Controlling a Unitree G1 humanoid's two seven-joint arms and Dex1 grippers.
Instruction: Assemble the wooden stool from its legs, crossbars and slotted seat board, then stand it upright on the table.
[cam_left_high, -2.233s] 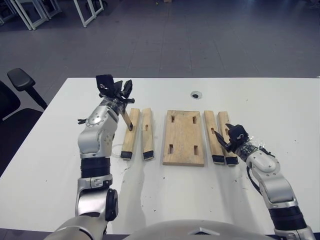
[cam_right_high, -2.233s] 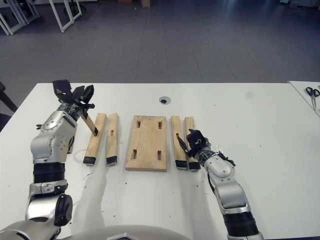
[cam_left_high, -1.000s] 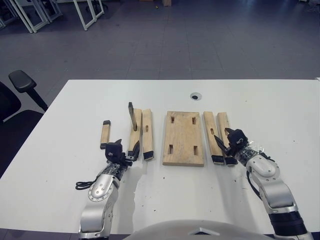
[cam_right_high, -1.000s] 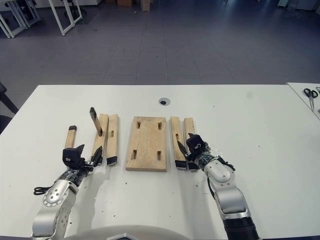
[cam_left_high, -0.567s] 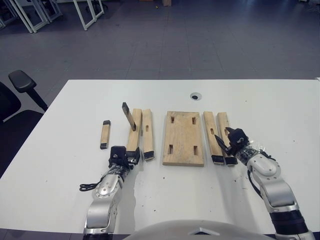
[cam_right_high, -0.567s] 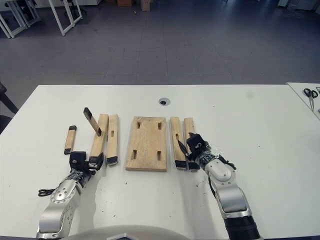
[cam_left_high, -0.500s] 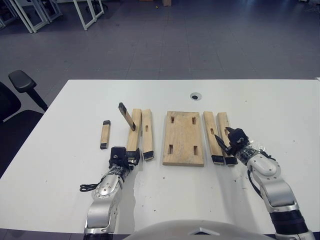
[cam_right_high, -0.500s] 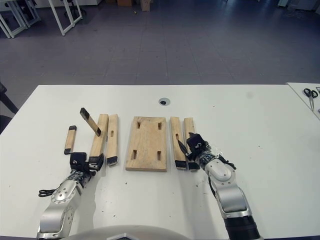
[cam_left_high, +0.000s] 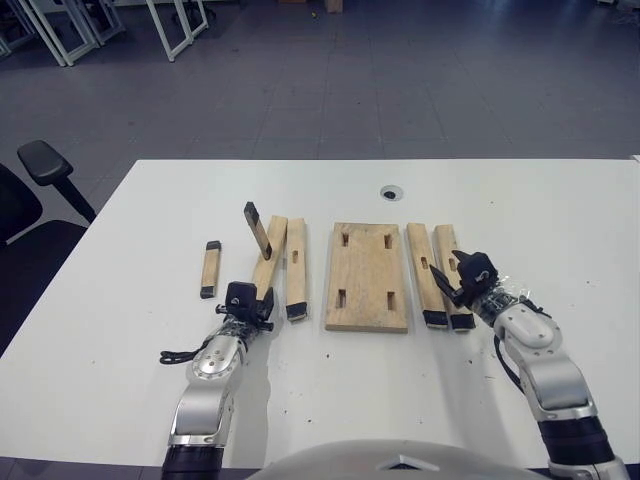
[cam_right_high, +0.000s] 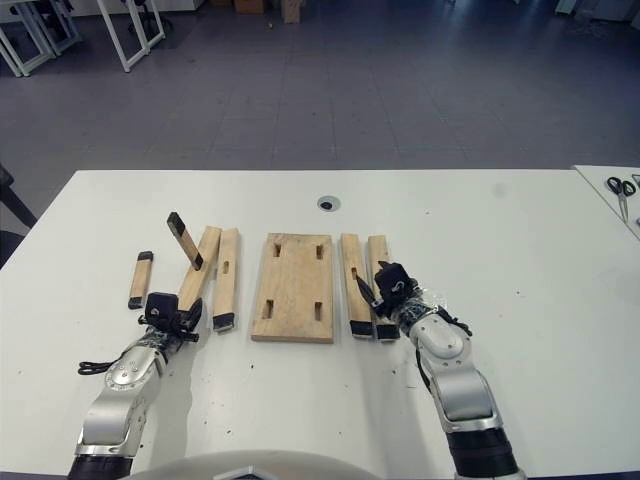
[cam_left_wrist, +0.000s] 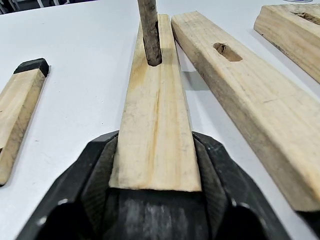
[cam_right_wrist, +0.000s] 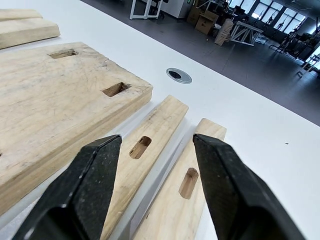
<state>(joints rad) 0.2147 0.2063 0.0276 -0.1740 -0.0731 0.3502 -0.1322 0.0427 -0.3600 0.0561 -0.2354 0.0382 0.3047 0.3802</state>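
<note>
One crossbar (cam_left_high: 257, 229) stands in the leg (cam_left_high: 268, 265) the left gripper (cam_left_high: 246, 302) seems to clamp. The right gripper (cam_right_wrist: 157, 145) gapes empty; board (cam_left_high: 367, 280) unfitted.

The seat board (cam_left_high: 367, 275) and legs (cam_left_high: 297, 285) are rough bare wood; the table (cam_left_high: 560, 230) is smooth white.

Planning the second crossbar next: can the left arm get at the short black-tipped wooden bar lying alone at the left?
Likely yes, once freed: the left gripper is shut on the near end of a pale wooden leg. The short bar lies close beside it on bare table, nothing over it.
</note>
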